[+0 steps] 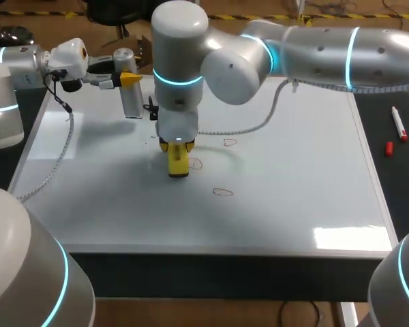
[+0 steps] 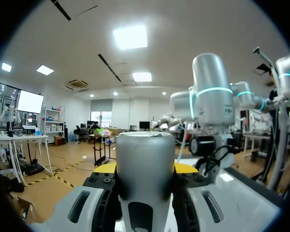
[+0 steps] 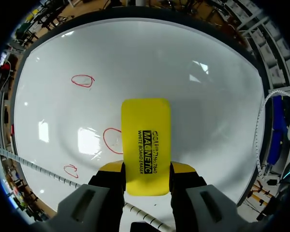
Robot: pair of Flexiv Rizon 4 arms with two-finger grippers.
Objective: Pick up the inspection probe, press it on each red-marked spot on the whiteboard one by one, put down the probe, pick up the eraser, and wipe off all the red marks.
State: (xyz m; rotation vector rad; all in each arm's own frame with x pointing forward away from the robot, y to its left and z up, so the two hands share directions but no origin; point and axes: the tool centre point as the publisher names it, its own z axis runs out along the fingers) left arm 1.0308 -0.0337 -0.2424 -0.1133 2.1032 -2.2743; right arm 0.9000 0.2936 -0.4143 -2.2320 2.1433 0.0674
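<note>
Left arm (image 1: pixel 13 68): enters from the left and ends over the far left corner of the board (image 1: pixel 293 204). The left gripper (image 1: pixel 127 80) lies level. Its fingers are set moderately apart and clamped on the upper part of the probe (image 1: pixel 131 101), one from each side; the wrist view confirms both yellow tips against the grey body. The probe is a grey cylinder and stands upright. Its lower end hangs in the air well above the board, near the far left edge.

Right arm (image 1: pixel 313 44): enters from the right and reaches past the middle, wrist pointing straight down. The right gripper (image 3: pixel 146 169) has its fingers set moderately apart and clamped on both long sides of the eraser (image 3: pixel 146 145). The eraser is yellow, held on end, and its free end points down at the board centre. Whether it presses on the surface cannot be told.

Three red marks are on the board, all small outlined loops:
- middle mark (image 1: pixel 196 163), just beside the eraser on its right; in the right wrist view the eraser edge overlaps it
- near mark (image 1: pixel 222 191), toward the front edge
- far mark (image 1: pixel 230 142), behind the others

All three are well apart from the probe.

Right of the board, on the dark table: a marker (image 1: pixel 399 124) lies flat, with its red cap (image 1: pixel 388 148) just beside it, detached.
</note>
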